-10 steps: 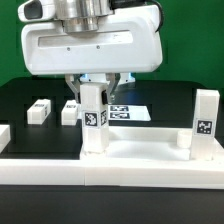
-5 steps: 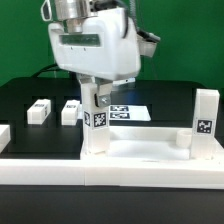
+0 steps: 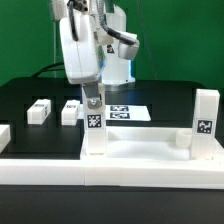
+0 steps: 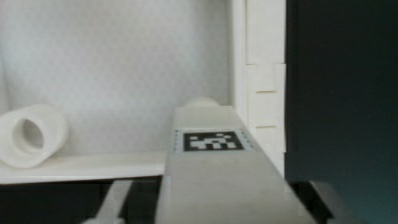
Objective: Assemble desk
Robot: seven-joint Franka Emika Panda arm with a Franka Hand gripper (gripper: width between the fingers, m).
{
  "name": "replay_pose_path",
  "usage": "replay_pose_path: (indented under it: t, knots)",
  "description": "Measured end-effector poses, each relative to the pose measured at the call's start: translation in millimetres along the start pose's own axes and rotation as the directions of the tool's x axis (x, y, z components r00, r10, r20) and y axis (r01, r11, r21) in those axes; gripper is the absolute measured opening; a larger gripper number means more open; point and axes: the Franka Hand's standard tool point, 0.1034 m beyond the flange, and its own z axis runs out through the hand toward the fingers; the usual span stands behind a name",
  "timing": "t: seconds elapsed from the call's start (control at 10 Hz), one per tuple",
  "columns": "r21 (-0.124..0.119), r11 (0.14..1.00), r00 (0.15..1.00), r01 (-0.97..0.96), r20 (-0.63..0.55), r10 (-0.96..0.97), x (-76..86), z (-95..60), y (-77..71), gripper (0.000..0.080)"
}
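The desk panel (image 3: pixel 150 152) is a large white rimmed board lying flat at the front. A white tagged leg (image 3: pixel 94 125) stands upright on its near left corner. My gripper (image 3: pixel 92 100) comes down from above and is shut on the top of this leg. In the wrist view the leg (image 4: pixel 217 150) fills the middle, with a finger (image 4: pixel 121 200) on each side, over the panel (image 4: pixel 125 60) and a round socket (image 4: pixel 25 136). A second leg (image 3: pixel 206 120) stands at the panel's right corner. Two loose legs (image 3: pixel 40 110) (image 3: pixel 71 110) lie on the black table behind.
The marker board (image 3: pixel 128 111) lies flat on the table behind the held leg. A long white border rail (image 3: pixel 110 176) runs along the front, and a piece of another (image 3: pixel 3 135) shows at the exterior view's left. A green wall stands behind.
The hand has turned about its vertical axis over the leg, from broadside to edge-on. The leg's tag sits at about the same height as before.
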Motion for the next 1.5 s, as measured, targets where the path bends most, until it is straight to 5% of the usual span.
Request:
replay_pose_path:
  t: [0.1, 0.2, 0.3, 0.5, 0.7, 0.8, 0.9, 1.1, 1.2, 1.4, 1.5]
  knots:
    - [-0.010, 0.998, 0.998, 0.055, -0.003, -0.055, 0.1, 0.4, 1.4, 0.0422]
    - [-0.063, 0.953, 0.955, 0.295, 0.016, -0.295, -2.8, 0.1, 7.0, 0.0587]
    - [-0.089, 0.889, 0.893, 0.449, 0.049, -0.446, -7.3, -2.8, 7.4, 0.0587]
    - [-0.077, 0.817, 0.820, 0.572, 0.061, -0.568, -6.2, -2.5, 7.1, 0.0646]
    - [-0.069, 0.706, 0.709, 0.705, 0.072, -0.702, -5.3, -2.5, 7.3, 0.0649]
    - [-0.073, 0.580, 0.584, 0.812, 0.077, -0.808, -3.9, -2.6, 7.5, 0.0649]
    - [-0.092, 0.366, 0.373, 0.926, 0.079, -0.924, -3.8, -2.7, 5.1, 0.0649]
    - [-0.074, 0.183, 0.190, 0.980, 0.098, -0.977, -3.7, -1.1, 6.3, 0.0649]
    - [-0.076, 0.204, 0.211, 0.976, 0.097, -0.973, -3.8, -1.0, 6.4, 0.0649]
    - [-0.078, 0.223, 0.230, 0.972, 0.095, -0.968, -3.7, -1.0, 6.4, 0.0411]
    - [-0.084, 0.288, 0.295, 0.954, 0.090, -0.951, -3.6, -1.0, 6.4, 0.0411]
